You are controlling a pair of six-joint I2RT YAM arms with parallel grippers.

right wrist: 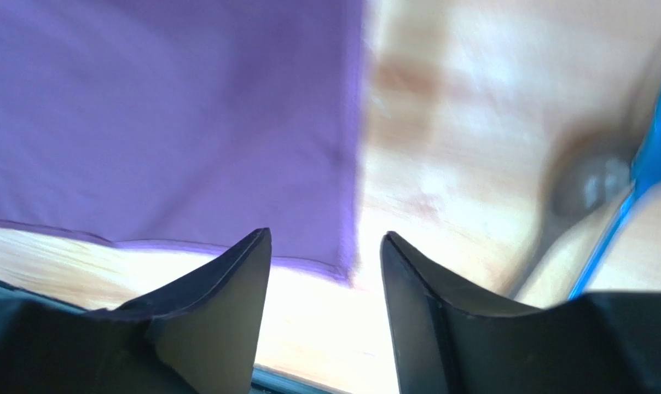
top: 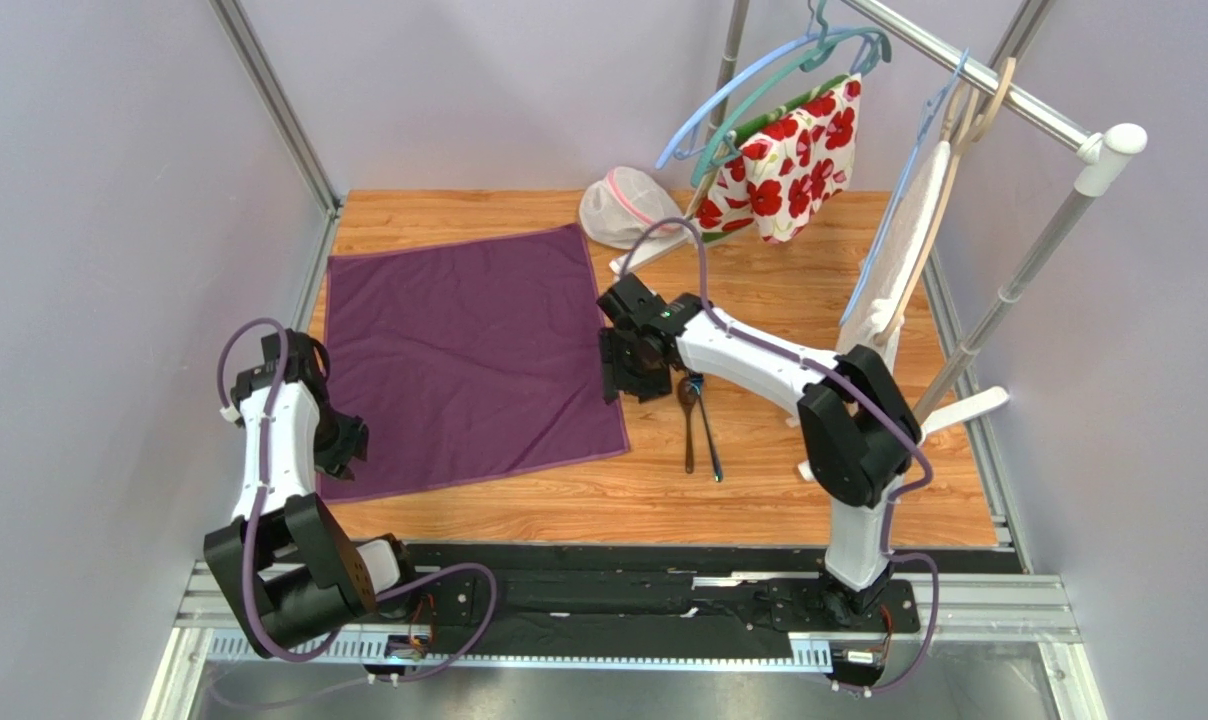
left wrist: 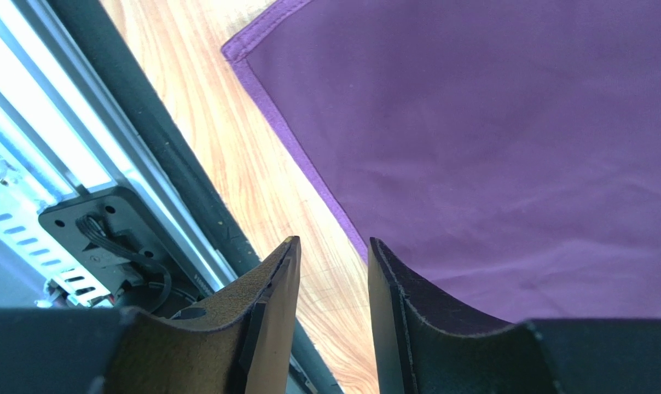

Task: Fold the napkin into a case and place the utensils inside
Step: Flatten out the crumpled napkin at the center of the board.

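Plum cloth covers the left half of the wooden surface (top: 806,285): the napkin (top: 468,360) lies spread out flat as a single square, with no fold in it. The utensils (top: 697,428) lie side by side just off the napkin's right edge, apart from the cloth. One shows an oval spoon bowl. The head of the other sits close under the right arm, and its kind cannot be made out.

The right pincer (top: 625,368) hangs over the napkin's right edge. From above, its dark fingers merge with the wrist, so the gap does not show there. Its own camera is badly smeared, but the right pincer (right wrist: 325,238) has its jaws parted with nothing between them. A corner of the napkin (right wrist: 161,115) shows below the gap. To the right of that corner, a grey blur looks like the spoon bowl (right wrist: 584,185). A blue streak beside it cannot be identified.

The left pincer (top: 337,443) sits at the napkin's near left corner and hides that part of the hem from above. In its wrist view the left pincer (left wrist: 334,246) is also parted and empty, with the hemmed edge of the napkin (left wrist: 490,148) running between the fingertips. The tips do not touch the cloth.

Beyond the napkin's far right corner lies a white mesh pouch (top: 625,207), and a flowered cloth (top: 798,158) hangs above it.
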